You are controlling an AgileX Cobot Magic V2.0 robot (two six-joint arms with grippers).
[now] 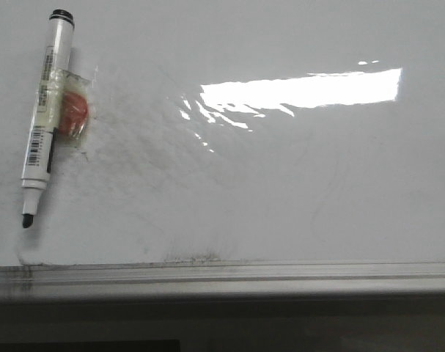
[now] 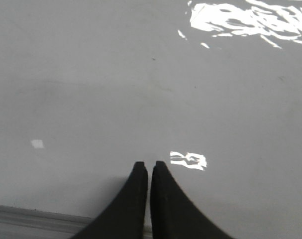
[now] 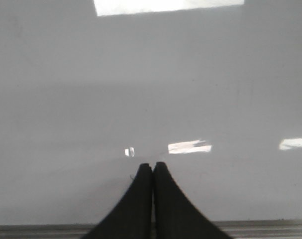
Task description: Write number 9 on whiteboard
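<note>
Uncapped marker [image 1: 48, 110] lies at ten o'clock on smudged whiteboard [image 1: 281, 183]; left tool [image 2: 150, 165] and right tool [image 3: 152, 165] both closed, empty.

Uncapped black-tipped marker [image 1: 46, 110], tip toward the near edge, taped against a red round object [image 1: 74, 115].

The marker [image 1: 46, 110] carries a barcode near its tip end and small print along its barrel. The print seems too blurred to read.
</note>
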